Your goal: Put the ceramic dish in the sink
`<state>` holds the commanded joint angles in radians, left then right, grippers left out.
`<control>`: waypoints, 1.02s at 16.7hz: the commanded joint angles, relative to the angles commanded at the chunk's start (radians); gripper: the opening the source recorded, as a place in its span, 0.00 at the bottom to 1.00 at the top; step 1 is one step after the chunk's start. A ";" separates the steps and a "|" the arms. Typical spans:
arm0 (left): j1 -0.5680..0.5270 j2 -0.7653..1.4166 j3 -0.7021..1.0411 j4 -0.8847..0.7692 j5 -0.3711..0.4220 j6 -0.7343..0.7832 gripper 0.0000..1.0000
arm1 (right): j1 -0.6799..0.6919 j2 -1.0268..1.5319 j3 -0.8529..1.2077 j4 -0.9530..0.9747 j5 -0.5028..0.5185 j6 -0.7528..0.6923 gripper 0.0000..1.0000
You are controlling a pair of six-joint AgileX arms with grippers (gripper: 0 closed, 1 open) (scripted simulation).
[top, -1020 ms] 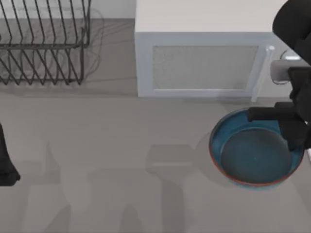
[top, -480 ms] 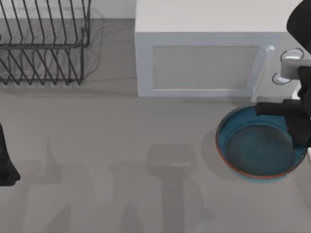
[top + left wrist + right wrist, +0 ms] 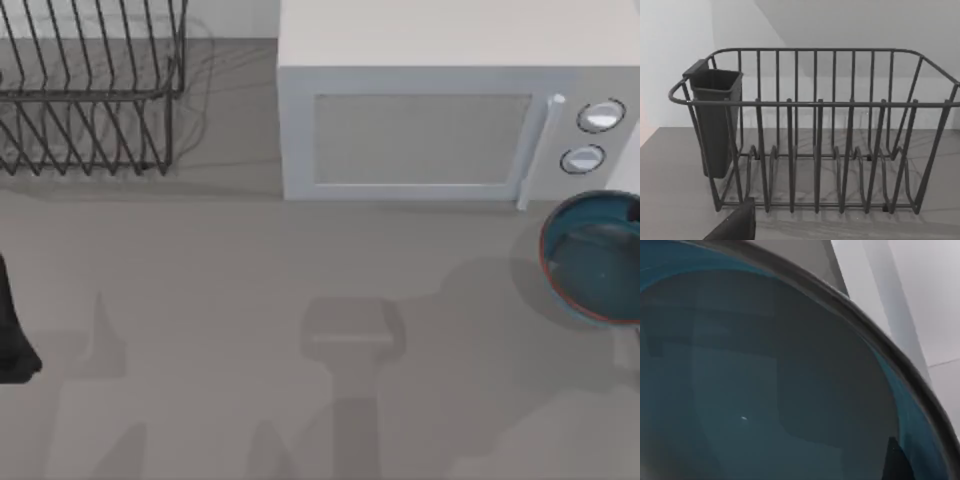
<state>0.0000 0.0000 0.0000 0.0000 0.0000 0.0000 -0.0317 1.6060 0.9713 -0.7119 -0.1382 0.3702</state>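
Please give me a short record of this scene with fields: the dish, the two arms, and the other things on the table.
dish: ceramic dish, teal-blue with a reddish-brown rim, at the table's right edge, cut off by the top view's border, in front of the microwave's right end
right gripper: dark tip at the dish's far rim; holding the dish
left arm: parked at the table's left edge
microwave: white, door shut, two knobs at its right
dish rack: wire, far left, with a dark cup on one end
sink: white, partly seen at the right
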 joint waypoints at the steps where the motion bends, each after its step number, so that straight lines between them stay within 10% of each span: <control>1: 0.000 0.000 0.000 0.000 0.000 0.000 1.00 | -0.056 0.005 -0.049 0.118 -0.018 -0.021 0.00; 10: 0.000 0.000 0.000 0.000 0.000 0.000 1.00 | -0.393 -0.007 -0.335 1.203 -0.229 -0.241 0.00; 17: 0.000 0.000 0.000 0.000 0.000 0.000 1.00 | -0.491 -0.106 -0.376 1.598 -0.356 -0.347 0.00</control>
<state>0.0000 0.0000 0.0000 0.0000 0.0000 0.0000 -0.5223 1.5004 0.5955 0.8866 -0.4940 0.0233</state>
